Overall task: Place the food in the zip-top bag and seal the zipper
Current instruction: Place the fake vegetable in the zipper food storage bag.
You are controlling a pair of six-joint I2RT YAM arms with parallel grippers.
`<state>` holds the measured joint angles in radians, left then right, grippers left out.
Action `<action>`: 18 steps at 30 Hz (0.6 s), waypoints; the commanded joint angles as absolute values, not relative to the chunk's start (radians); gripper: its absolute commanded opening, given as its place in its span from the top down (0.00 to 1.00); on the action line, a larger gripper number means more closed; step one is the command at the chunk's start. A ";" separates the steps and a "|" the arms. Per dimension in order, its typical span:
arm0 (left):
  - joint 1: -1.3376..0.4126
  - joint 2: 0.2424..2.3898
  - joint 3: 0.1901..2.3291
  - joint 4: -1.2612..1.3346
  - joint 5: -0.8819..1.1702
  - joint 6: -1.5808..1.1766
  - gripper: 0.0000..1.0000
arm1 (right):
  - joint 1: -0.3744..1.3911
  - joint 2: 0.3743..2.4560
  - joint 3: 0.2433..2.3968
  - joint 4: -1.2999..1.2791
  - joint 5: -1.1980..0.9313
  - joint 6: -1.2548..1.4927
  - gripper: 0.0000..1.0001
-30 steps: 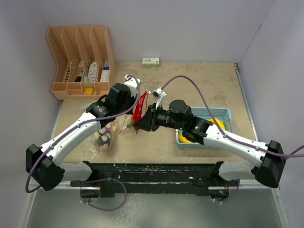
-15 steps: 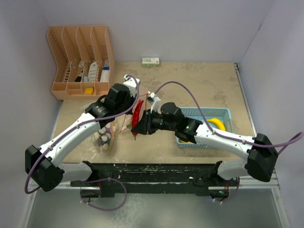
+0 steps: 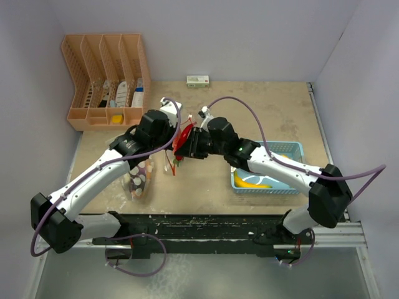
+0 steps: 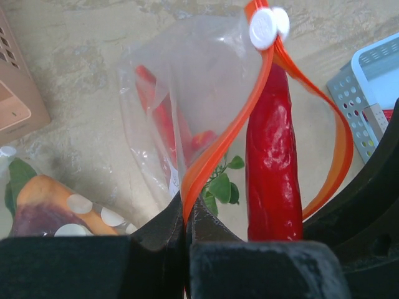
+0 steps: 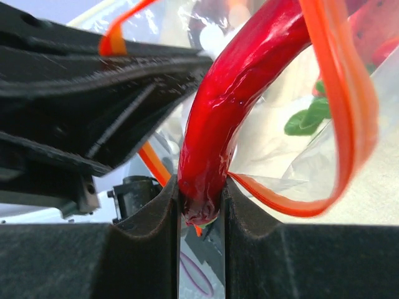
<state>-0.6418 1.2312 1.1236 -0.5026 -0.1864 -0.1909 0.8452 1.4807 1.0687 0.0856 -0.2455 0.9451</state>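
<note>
The zip-top bag hangs open, clear, and its lower part rests on the table. My left gripper is shut on the orange zipper, away from its white slider. My right gripper is shut on the stem end of a red chili pepper. The pepper reaches through the loop of the bag's mouth. Inside the bag lie another red chili, green leaves and an orange chunk. From above, the chili sits between both wrists.
A light blue basket stands to the right with a yellow banana piece in it, under my right arm. A peach desk organizer fills the back left corner. A small white box lies at the back wall.
My right arm has come down, lowering the chili at the bag's open mouth. The left gripper has kept its hold on the zipper and barely moved.
</note>
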 commanded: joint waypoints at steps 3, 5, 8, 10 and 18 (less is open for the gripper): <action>-0.644 1.196 1.149 -0.485 -0.185 -0.205 1.00 | 0.848 1.503 1.217 0.010 -0.184 0.989 0.92; -0.644 1.197 1.149 -0.483 -0.181 -0.206 1.00 | 0.848 1.520 1.241 -0.012 -0.176 0.991 0.87; -0.644 1.198 1.153 -0.483 -0.179 -0.206 1.00 | 0.848 1.549 1.299 -0.117 -0.099 0.989 0.69; -0.644 1.198 1.153 -0.485 -0.179 -0.205 1.00 | 0.848 1.566 1.321 -0.151 -0.097 0.977 0.55; -0.644 1.202 1.151 -0.482 -0.179 -0.205 1.00 | 0.850 1.570 1.359 -0.288 -0.026 0.937 0.22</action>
